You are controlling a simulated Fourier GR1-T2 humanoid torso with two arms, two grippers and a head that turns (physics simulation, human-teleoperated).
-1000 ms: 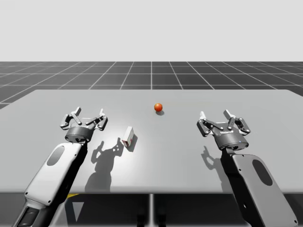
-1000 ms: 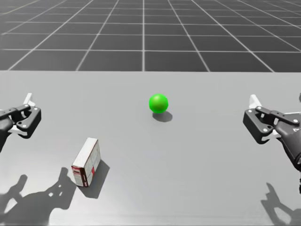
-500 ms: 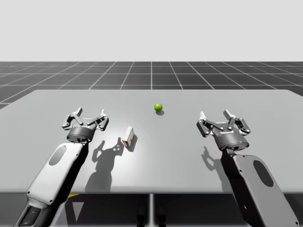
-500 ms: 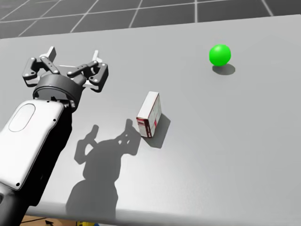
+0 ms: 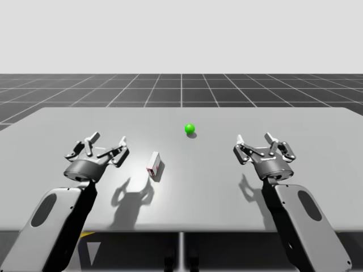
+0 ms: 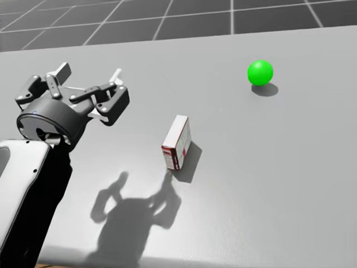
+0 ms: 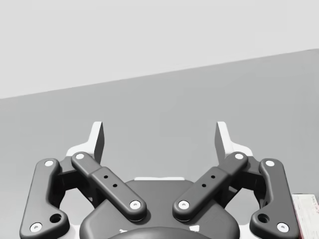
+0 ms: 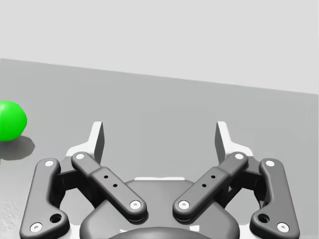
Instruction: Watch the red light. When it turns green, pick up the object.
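Note:
The light is a small green ball at the middle back of the table, also plain in the head view and off to the side ahead of my right gripper. A small white box with a red end stands on its long edge on the table. My left gripper hovers open to the left of the box, apart from it; one corner of the box shows beside its fingers. My right gripper is open and holds nothing.
The grey table lies bare between the box and my right gripper. Its front edge runs beneath both forearms. A dark tiled floor lies beyond the far edge.
In the high view the light went from red to green. My head has turned left and down toward the box. My left arm has lifted and tilted a little; the right arm has hardly moved.

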